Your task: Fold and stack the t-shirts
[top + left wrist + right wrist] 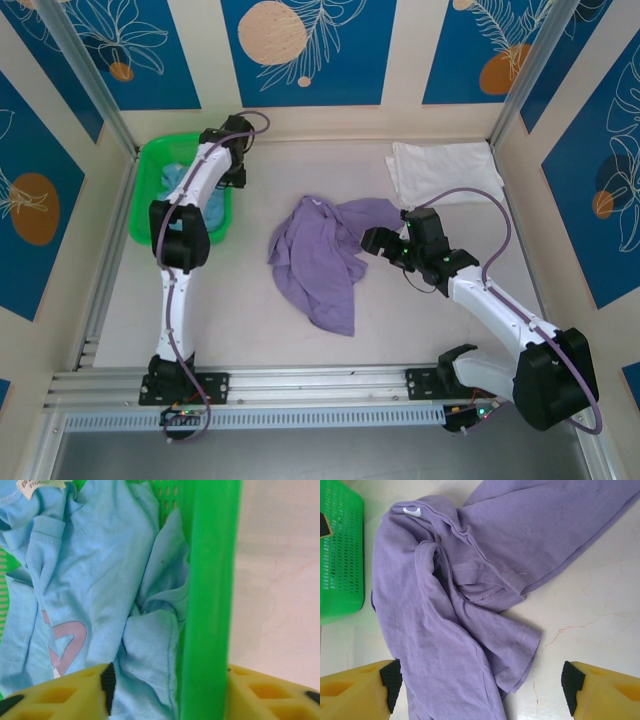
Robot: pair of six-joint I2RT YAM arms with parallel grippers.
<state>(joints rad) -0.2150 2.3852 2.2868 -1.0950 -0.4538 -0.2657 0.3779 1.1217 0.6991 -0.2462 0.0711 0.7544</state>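
— Where do the t-shirts lie?

— The lavender-purple t-shirt (pixel 320 265) is crumpled and unfolded in the middle of the table (pixel 250 320). The white t-shirt (pixel 445 170) lies flat and folded at the far right corner. The light blue t-shirt (pixel 172 182) is bunched inside the green plastic basket (pixel 150 155) at the far left.

— And the right gripper?

— The right gripper (pixel 480 682) sits above the purple shirt's right side with its jaws spread wide. It holds nothing, and the cloth lies loose beneath it. Its wrist view also shows the small white label (pixel 411 511) at the shirt's collar.

— The left one?

— The left gripper (pixel 167 692) reaches down into the basket at its right wall. In its wrist view the yellow fingers (pixel 55 697) stand partly apart. A fold of the blue shirt and the green basket wall sit between them. The fingers pinch neither the cloth nor the wall. The blue shirt carries a pink print (pixel 70 647), and a white tag (pixel 40 486) shows at the view's top edge.
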